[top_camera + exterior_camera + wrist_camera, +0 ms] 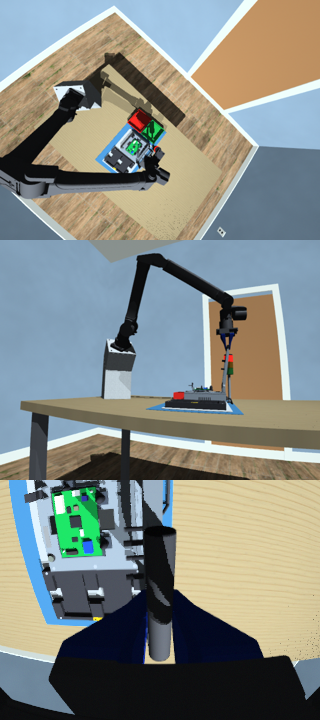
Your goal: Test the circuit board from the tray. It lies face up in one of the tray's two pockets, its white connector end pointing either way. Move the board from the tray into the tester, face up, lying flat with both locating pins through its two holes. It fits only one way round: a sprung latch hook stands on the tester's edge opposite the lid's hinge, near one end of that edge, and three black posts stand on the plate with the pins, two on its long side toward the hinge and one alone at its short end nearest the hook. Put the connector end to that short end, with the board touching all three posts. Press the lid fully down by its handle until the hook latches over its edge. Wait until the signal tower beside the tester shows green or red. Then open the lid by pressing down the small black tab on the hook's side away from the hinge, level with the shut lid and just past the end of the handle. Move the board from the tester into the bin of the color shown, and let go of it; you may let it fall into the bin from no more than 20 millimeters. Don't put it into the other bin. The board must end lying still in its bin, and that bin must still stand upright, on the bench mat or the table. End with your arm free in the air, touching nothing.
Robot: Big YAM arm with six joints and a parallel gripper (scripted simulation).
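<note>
The green circuit board [133,147] lies face up on the plate of the grey tester [129,144]; it also shows in the wrist view [79,523], white connector end toward the bins. The tester's lid [225,369] stands open, nearly upright, at the tester's right edge. My gripper [226,347] is high above the bench and shut on the lid's handle [160,587], a dark bar between the blue fingers. The signal tower [229,364] stands just behind the lid; its top red segment looks bright. The red bin [139,120] and the green bin [153,130] stand side by side behind the tester.
The black tray [118,161] lies in front of the tester on the blue mat [196,410], with both pockets empty. The arm's grey base block [118,371] stands at the table's far left.
</note>
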